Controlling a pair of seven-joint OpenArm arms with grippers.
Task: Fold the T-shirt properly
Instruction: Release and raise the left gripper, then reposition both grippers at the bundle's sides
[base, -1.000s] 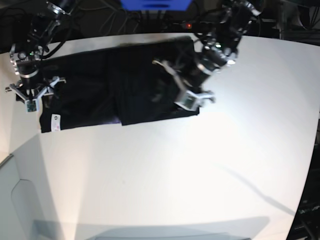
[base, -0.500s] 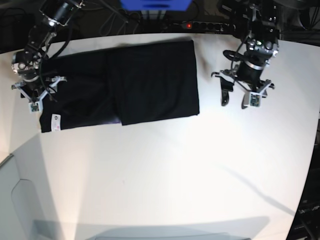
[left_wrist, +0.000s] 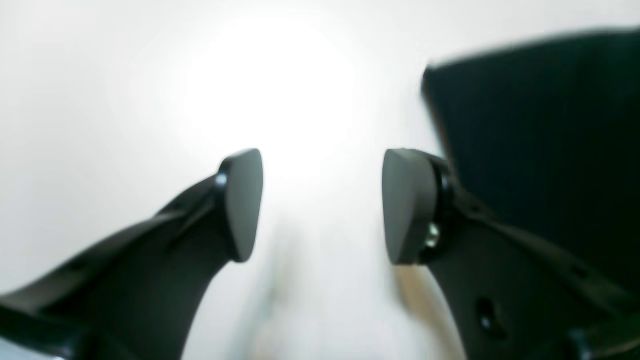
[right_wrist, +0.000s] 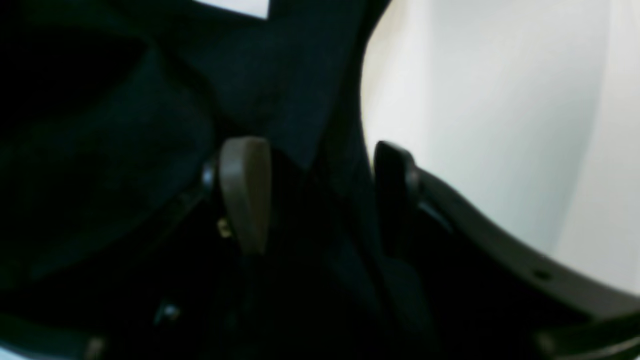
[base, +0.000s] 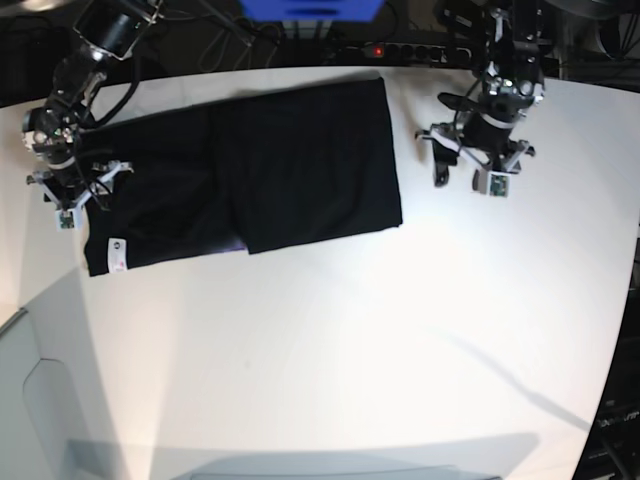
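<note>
Base view: T-shirt (base: 250, 165) lies partly folded at far side of table (base: 350, 350). Left gripper (base: 470, 170) wide, empty, over bare table. Right gripper (right_wrist: 320, 195) straddles cloth edge, jaws apart. You handle soft, limp, light fabric; pinch corners or hem.

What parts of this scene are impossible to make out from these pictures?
- Writing on the white label: too small in the base view.
- Whatever lies under the folded T-shirt: its own top layer covers it.
- Whether the right hand touches the cloth: the right wrist view is too dark and blurred.
- T-shirt edge in the left wrist view: blurred, partly hidden behind the left hand.
</note>
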